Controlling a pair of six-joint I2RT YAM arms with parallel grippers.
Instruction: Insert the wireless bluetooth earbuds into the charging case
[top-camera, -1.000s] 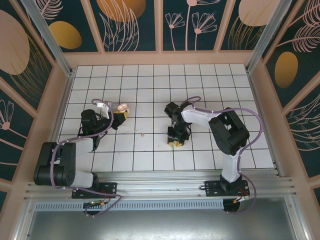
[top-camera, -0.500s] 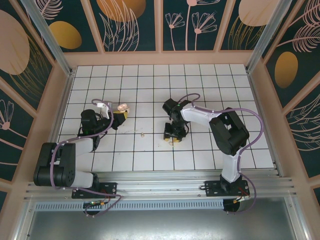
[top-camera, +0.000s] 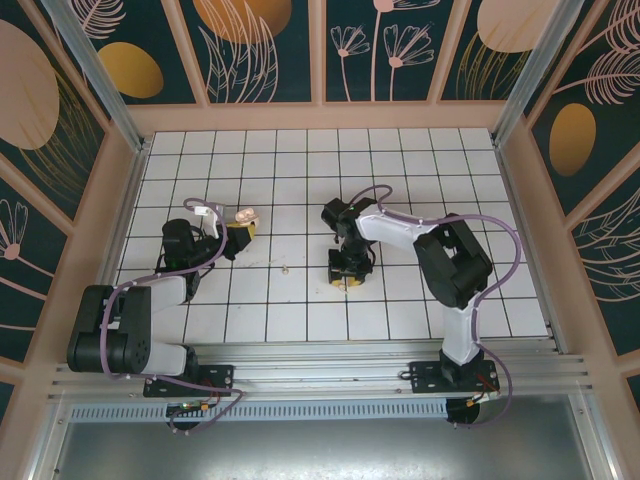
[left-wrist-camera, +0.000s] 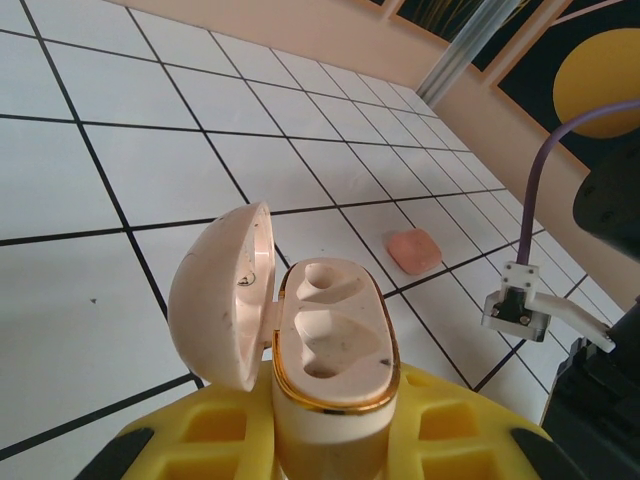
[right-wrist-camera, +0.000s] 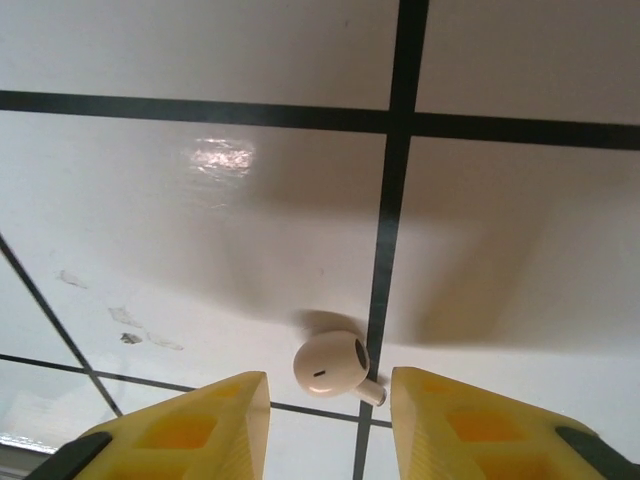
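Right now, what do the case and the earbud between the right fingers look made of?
The case looks like cream plastic with a satin finish and faint scuffs. Its rim is shiny gold, perhaps metal or plating. The earbud looks like smooth, slightly glossy cream plastic.

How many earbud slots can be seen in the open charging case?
2: a far slot and a near slot in the charging case, both empty. The left gripper holds the case.

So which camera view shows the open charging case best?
The left wrist view. There the charging case is close up, held by the left gripper, its lid swung open to the left, with the gold rim and both empty wells plain. In the top external view it is a small pale shape at that gripper's tip.
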